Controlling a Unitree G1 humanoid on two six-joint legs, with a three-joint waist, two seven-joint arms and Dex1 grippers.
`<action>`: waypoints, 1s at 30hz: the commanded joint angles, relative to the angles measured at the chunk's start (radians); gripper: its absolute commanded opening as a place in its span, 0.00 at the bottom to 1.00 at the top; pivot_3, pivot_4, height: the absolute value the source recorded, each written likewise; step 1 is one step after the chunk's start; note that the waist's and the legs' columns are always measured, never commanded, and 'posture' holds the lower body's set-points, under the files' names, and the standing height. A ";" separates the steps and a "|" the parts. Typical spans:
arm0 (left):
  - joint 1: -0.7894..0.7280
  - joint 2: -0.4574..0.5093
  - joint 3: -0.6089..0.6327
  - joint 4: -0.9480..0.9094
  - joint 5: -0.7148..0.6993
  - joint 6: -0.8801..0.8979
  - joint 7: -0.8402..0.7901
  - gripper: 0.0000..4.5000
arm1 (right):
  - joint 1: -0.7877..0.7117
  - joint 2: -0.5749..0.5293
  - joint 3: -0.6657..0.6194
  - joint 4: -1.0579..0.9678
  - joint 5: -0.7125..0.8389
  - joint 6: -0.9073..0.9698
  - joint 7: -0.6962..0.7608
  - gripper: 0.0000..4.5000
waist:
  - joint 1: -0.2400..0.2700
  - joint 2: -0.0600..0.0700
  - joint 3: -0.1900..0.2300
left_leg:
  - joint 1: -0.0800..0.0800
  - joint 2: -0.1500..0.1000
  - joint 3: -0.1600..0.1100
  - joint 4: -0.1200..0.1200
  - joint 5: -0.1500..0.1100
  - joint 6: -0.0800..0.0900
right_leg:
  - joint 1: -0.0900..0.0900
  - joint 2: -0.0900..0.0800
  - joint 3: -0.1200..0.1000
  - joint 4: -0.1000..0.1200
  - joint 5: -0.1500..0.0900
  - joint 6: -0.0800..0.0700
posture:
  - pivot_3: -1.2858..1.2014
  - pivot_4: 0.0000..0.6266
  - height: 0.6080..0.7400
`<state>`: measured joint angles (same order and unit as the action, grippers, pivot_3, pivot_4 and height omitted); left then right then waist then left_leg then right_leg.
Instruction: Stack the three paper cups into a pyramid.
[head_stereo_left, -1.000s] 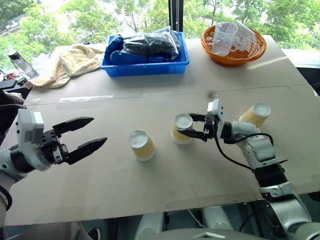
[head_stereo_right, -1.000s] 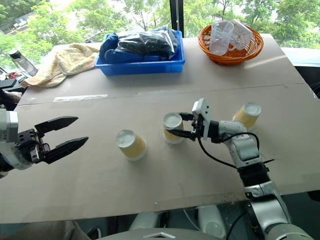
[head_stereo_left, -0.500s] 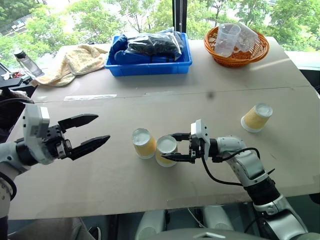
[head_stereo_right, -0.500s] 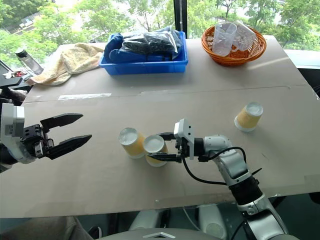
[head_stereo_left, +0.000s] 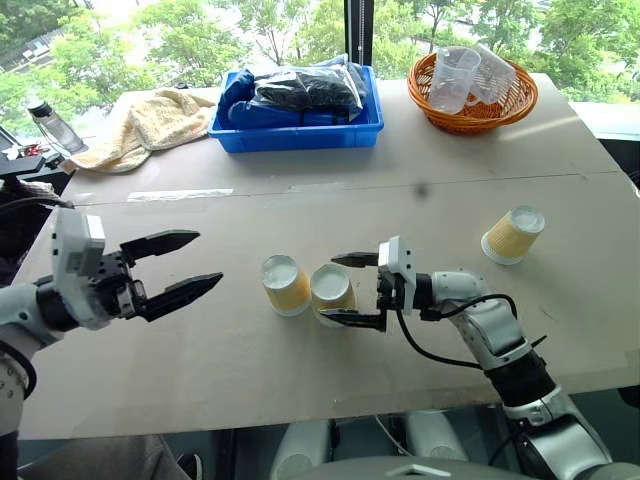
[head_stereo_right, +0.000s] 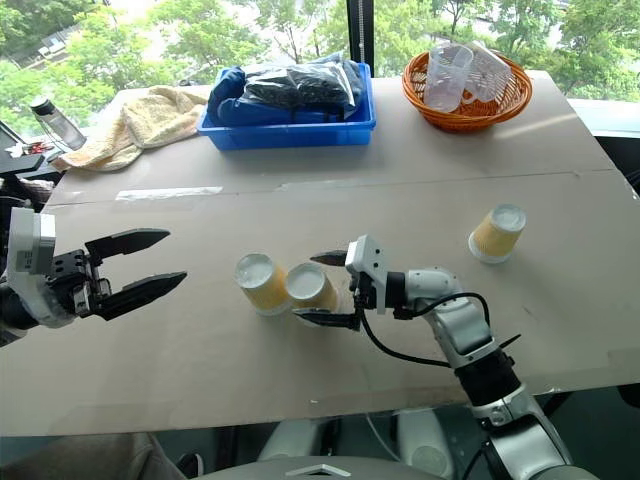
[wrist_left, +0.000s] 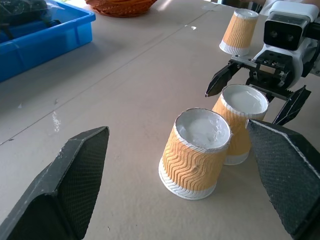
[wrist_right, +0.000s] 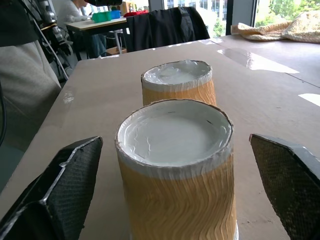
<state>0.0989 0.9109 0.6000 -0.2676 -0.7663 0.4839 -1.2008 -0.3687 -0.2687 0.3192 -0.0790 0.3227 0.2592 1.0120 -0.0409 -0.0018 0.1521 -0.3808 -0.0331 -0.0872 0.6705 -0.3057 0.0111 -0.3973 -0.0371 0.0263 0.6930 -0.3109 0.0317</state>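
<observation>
left claw (head_stereo_left: 178, 267) hung over the table (head_stereo_left: 300, 380) with its fingers spread wide, nothing in it, well off to the left of the cups. next over, two paper cups sat upside down side by side mid-table, the left cup (head_stereo_left: 284, 285) just about touching the middle cup (head_stereo_left: 333, 292). right claw (head_stereo_left: 358, 289) had its fingers splayed either side of that middle cup, not gripping it. third cup (head_stereo_left: 512, 235) was way out right, also upside down. imo the base pair looked set, so the trick was backing the right claw straight out without nudging either cup, then grabbing the far cup and setting it centred over the seam.
</observation>
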 joint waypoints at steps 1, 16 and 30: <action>-0.041 0.009 -0.018 -0.003 -0.012 -0.010 -0.007 1.00 | 0.018 -0.023 -0.081 -0.088 0.054 0.001 -0.021 1.00 | 0.003 0.000 0.000 | 0.000 0.000 0.000 0.000 0.000 0.000 | 0.000 0.000 0.000 0.000 0.000 0.000 | 0.52 0.24 1.00; -0.373 -0.075 -0.372 -0.065 -0.041 0.053 -0.005 1.00 | 0.132 -0.161 -0.627 -0.183 0.061 -0.049 -0.425 1.00 | 0.020 -0.001 0.000 | -0.001 -0.002 0.001 0.002 0.000 0.000 | 0.000 0.000 0.001 0.002 0.000 0.000 | 0.52 0.24 1.00; -0.439 -0.093 -0.438 -0.040 -0.018 0.039 -0.031 1.00 | 0.251 -0.118 -0.672 -0.077 0.045 -0.009 -0.560 1.00 | -0.001 -0.001 0.000 | 0.001 0.000 0.005 0.002 0.000 0.000 | 0.000 0.002 0.005 0.004 0.000 0.000 | 0.52 0.24 1.00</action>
<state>-0.3414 0.8163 0.1469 -0.2963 -0.7844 0.5359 -1.2257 -0.1103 -0.3885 -0.3365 -0.1602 0.3654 0.2751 0.4758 -0.0417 -0.0024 0.1525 -0.3799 -0.0331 -0.0817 0.6724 -0.3055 0.0114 -0.3974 -0.0351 0.0315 0.6964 -0.3110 0.0317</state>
